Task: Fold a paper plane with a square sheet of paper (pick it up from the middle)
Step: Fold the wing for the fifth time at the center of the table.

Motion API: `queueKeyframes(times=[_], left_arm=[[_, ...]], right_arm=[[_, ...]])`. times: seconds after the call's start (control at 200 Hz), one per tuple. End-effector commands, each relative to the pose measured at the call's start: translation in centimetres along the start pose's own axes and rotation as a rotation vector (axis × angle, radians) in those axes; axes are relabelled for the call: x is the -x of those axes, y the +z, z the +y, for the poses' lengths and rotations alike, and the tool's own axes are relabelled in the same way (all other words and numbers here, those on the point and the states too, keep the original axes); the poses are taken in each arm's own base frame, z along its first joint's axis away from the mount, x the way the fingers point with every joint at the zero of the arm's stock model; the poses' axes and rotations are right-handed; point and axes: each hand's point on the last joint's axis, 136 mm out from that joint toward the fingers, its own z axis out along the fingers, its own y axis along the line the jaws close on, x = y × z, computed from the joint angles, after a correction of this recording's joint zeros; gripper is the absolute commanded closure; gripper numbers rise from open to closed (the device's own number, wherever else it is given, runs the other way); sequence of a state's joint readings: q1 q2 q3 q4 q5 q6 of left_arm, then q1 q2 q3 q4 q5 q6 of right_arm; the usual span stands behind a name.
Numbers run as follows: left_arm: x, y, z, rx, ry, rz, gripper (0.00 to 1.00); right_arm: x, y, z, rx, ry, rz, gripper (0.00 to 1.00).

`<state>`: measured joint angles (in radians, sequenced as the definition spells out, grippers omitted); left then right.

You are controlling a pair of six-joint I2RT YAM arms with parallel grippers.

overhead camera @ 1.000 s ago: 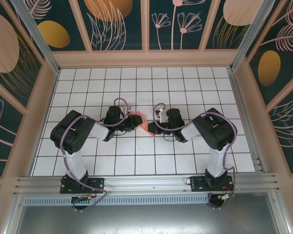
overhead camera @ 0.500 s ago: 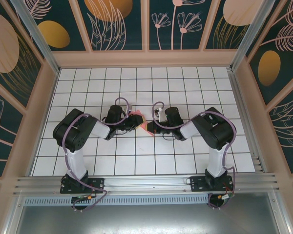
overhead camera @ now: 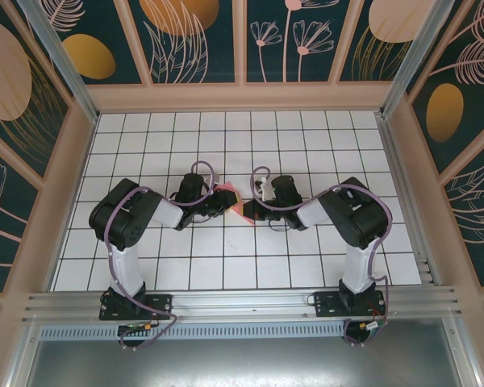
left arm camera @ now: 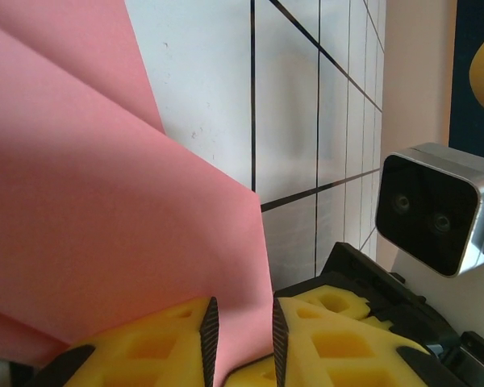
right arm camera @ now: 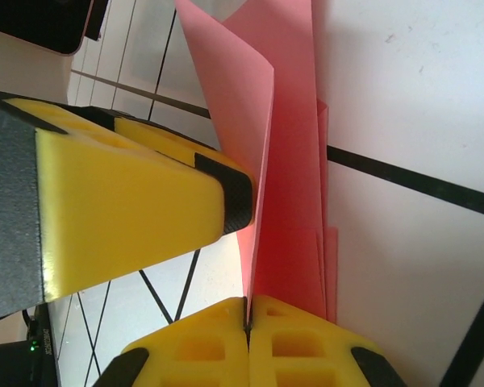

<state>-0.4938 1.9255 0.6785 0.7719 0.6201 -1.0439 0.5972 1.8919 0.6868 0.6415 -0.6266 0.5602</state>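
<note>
The pink sheet of paper (overhead camera: pixel 236 206) sits near the middle of the white tiled counter (overhead camera: pixel 226 266), well away from every edge. It is folded into a small pointed shape, and the two arms reach in from either side until their tips almost meet over it.

The right gripper (overhead camera: pixel 252 211) comes at the paper from the right. Seen from its own wrist, the right gripper (right arm camera: pixel 248 305) has its yellow fingers pressed flat together, with a thin layer of the paper (right arm camera: pixel 290 161) pinched in the seam between them. Several more pink layers stand on edge beside that one, running away across the tiles.

The left gripper (overhead camera: pixel 223 203) is at the paper's left side. Seen from its own wrist, the left gripper (left arm camera: pixel 240 310) has its fingers a narrow way apart, and the slanted edge of the paper (left arm camera: pixel 105 201) runs down into the gap. I cannot tell whether they pinch it. One of its black-padded fingers (right arm camera: pixel 145 185) lies against the upright fold.
</note>
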Motion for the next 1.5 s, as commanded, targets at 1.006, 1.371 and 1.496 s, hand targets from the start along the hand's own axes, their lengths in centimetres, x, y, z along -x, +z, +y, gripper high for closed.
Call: queueKeyframes(times=[1.006,1.371,1.496], left_arm=[[0.2,0.0,-2.8,-0.089,0.098,0.022,0.73],[-0.8,-0.4,-2.2,-0.09,0.106,0.037,0.71],[-1.0,0.0,-1.2,-0.067,0.079,0.045,0.72]], right_arm=[[-2.0,-0.7,-1.5,-0.064,-0.026,0.088,0.98],[-1.8,-1.0,-1.7,-0.029,0.051,0.098,0.99],[-2.0,-0.9,-1.9,-0.031,0.063,0.114,0.99]])
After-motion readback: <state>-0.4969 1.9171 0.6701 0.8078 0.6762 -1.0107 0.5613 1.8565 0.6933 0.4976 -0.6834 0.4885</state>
